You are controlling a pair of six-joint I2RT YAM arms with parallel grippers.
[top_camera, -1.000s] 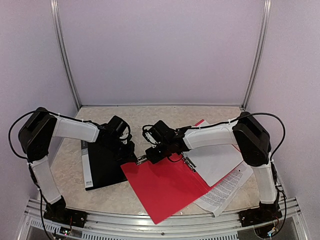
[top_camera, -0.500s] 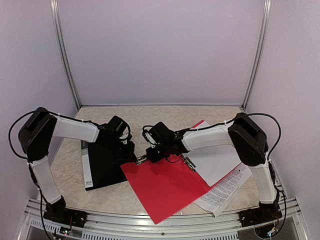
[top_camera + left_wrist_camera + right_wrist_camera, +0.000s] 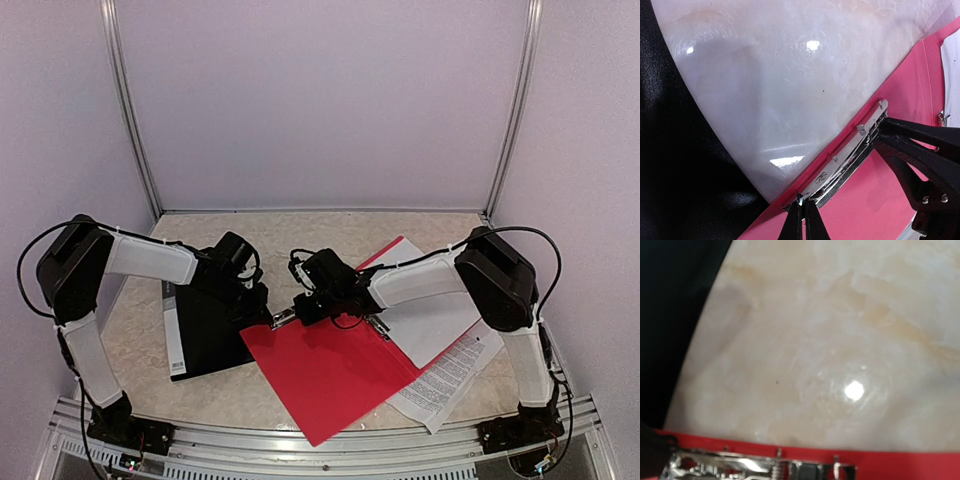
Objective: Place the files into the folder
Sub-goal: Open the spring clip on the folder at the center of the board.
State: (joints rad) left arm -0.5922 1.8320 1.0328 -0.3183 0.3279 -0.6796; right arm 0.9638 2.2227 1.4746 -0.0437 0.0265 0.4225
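Note:
The red folder lies open on the table with a metal clip along its far left edge. My left gripper is shut on the near end of that clip, its fingers pressed together. My right gripper has closed on the clip's other end. In the right wrist view only the clip and the folder's edge show, not the fingers. The files, white sheets, lie on the folder's right half. A printed sheet pokes out beneath.
A black book or binder lies left of the folder, under the left arm. The marble table is boxed in by pale walls with metal posts. A metal rail runs along the near edge.
My right gripper's fingers have closed onto the clip, and its forearm has dropped slightly. The folder's far right edge has shifted a little. The left arm has stayed put.

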